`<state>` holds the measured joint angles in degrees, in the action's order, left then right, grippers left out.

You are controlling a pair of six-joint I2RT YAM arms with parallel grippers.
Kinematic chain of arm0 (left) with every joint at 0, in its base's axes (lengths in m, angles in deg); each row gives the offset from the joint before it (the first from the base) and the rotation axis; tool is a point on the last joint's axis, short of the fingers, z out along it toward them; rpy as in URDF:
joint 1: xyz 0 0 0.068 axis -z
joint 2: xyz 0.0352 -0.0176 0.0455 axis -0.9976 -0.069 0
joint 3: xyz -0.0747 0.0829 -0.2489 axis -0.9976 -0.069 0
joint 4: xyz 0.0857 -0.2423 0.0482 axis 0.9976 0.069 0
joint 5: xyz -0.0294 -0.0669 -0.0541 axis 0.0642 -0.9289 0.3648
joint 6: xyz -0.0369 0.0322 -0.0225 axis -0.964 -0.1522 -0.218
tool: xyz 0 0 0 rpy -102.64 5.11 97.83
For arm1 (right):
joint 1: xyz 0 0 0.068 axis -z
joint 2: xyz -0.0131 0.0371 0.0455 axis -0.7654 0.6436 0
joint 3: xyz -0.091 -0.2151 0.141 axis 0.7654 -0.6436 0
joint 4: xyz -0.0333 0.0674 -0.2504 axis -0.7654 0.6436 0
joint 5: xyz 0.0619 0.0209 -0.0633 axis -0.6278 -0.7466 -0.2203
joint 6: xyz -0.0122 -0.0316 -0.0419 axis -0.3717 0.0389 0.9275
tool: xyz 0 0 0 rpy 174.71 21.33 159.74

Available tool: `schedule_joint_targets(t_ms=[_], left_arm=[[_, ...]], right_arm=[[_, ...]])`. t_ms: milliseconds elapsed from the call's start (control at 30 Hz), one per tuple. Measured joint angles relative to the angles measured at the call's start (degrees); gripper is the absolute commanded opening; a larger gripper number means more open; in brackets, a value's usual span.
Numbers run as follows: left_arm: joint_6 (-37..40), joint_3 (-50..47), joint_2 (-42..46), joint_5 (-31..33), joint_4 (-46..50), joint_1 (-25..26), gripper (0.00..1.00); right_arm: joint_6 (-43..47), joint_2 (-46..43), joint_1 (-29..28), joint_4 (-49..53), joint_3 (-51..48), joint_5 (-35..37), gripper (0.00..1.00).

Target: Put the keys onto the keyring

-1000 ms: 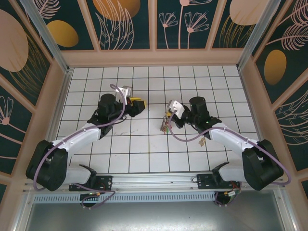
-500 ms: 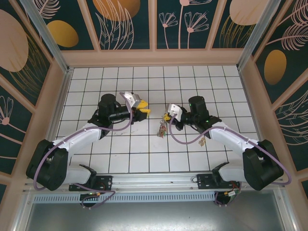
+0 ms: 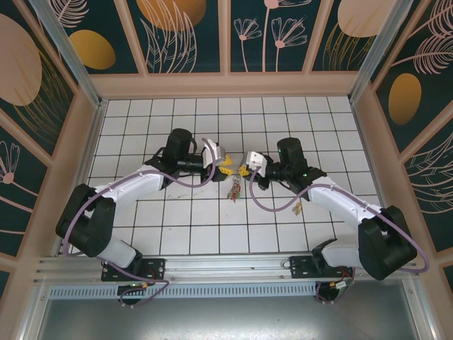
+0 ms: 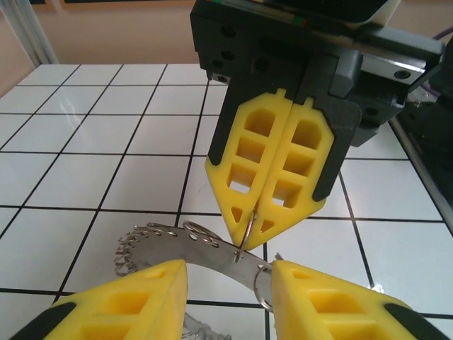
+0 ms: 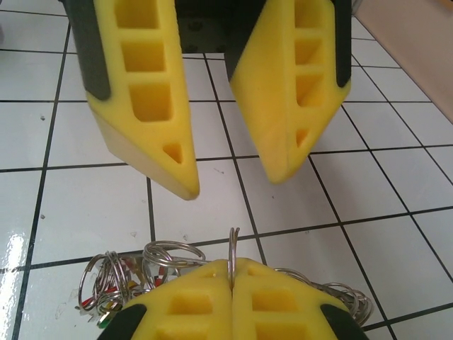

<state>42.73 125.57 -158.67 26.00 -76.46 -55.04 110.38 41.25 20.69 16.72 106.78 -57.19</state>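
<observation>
a: keyring (image 4: 166,239) first, where is it?
b: about the middle of the table (image 3: 212,234), midway between its left and right edges, held up by the right gripper (image 4: 253,227).
a: how is that gripper set?
b: clamped. its yellow pads are pressed flat together, pinching the ring's thin wire edge-on.
a: and the left gripper (image 5: 233,184)?
b: facing the right one, tip to tip. its two fingers (image 5: 145,106) stand apart, both still short of the toothed band.
a: keys (image 5: 106,301)?
b: a small bunch with red and green heads sits on little rings below the hoop, just beside the right gripper's tips, over the white tiles.
</observation>
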Motion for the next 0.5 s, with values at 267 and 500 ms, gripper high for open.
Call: schedule_joint_targets(t_ms=[267,500], left_arm=[[4.0,2.2,-3.1,-0.6,4.2,0.2,0.37],[5.7,5.2,-5.1,-3.0,6.6,0.3,0.33]], right_arm=[[0.0,1.7,0.0,0.2,0.2,-0.4,0.0],[0.0,2.7,0.0,0.2,0.7,-0.9,0.0]])
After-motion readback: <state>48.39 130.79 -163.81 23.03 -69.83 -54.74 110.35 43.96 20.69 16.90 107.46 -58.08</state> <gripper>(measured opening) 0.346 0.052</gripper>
